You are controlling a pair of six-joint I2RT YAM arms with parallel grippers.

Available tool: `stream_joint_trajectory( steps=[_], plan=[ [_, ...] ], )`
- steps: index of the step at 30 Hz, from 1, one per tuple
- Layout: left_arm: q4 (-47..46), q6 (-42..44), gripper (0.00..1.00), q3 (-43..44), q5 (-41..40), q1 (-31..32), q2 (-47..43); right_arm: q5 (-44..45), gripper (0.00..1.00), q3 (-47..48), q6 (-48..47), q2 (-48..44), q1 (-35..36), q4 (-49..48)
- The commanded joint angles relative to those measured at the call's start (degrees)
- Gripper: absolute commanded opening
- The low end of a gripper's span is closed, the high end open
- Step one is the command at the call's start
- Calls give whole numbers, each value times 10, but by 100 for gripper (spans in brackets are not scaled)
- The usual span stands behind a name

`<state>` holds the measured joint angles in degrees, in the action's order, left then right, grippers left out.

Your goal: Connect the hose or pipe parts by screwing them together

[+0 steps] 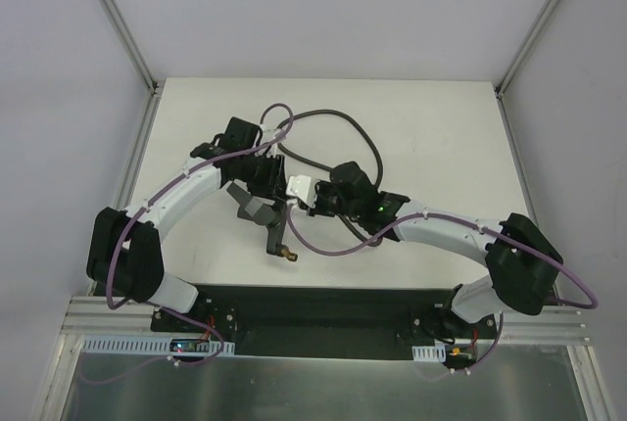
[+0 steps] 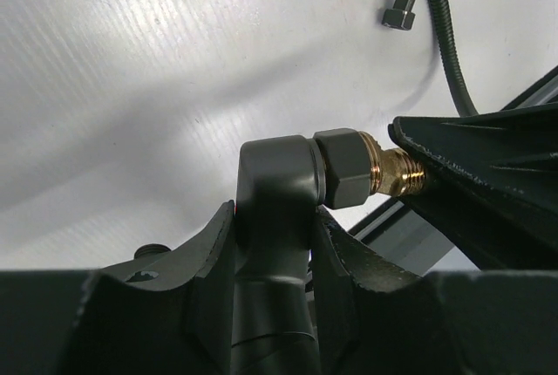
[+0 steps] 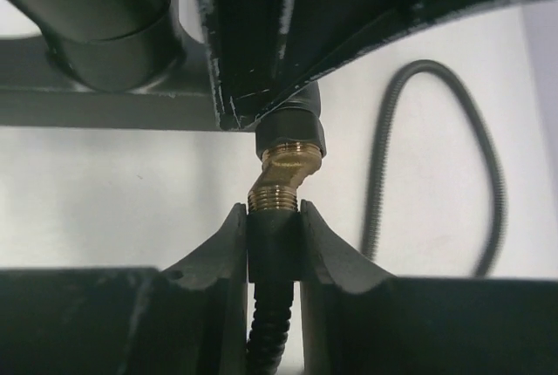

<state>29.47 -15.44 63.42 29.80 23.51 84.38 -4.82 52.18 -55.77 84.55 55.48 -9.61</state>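
Here, in the overhead view, the left arm rises from its base at lower left, bends sharply at the left edge of the table, runs up and to the right, then folds back at the wrist toward the centre of the frame. The right arm bends at the lower right and stretches its forearm leftward, so that both wrists meet near the middle of the frame.

In the left wrist view, the left gripper has its jaws clamped on the dark-grey body of the fitting. The fitting rises from between them at lower centre and turns right into a nut and a brass threaded tip. That tip reaches a dark finger of the other arm at the right edge.

In the right wrist view, the right gripper has its jaws pressed together on the end connector of the hose, low in the centre of the frame. The connector's dark nut meets the fitting's brass tip at the jaws. The brass is one single piece with an offset bend. The rest of the hose curves in a loop on the table at right.

The hose's other end connector lies on the table at the upper right of the left wrist view.
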Motion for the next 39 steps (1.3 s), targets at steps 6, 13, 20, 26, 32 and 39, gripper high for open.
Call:
stream_joint_trajectory(
  steps=[6, 13, 20, 26, 32, 39],
  plan=[
    [-214, -81, 0, -72, 53, -1, -91, -206, 1, -52, 616, 32, -109, -330],
    [-293, -107, 0, -125, 11, -1, -124, -186, 1, -103, 891, 78, -167, -505],
    [-320, -111, 0, -136, -23, 0, -123, -151, 30, -143, 1108, 122, -179, -700],
    [-236, -85, 0, -102, -31, -2, -115, -164, 53, -172, 955, 41, -198, -609],
    [-166, -70, 0, -73, 2, -7, -85, -143, 69, -149, 635, -115, -190, -334],
    [-68, -54, 0, -2, 25, -7, -34, -124, 74, -129, 100, -208, -74, -156]
  ],
)
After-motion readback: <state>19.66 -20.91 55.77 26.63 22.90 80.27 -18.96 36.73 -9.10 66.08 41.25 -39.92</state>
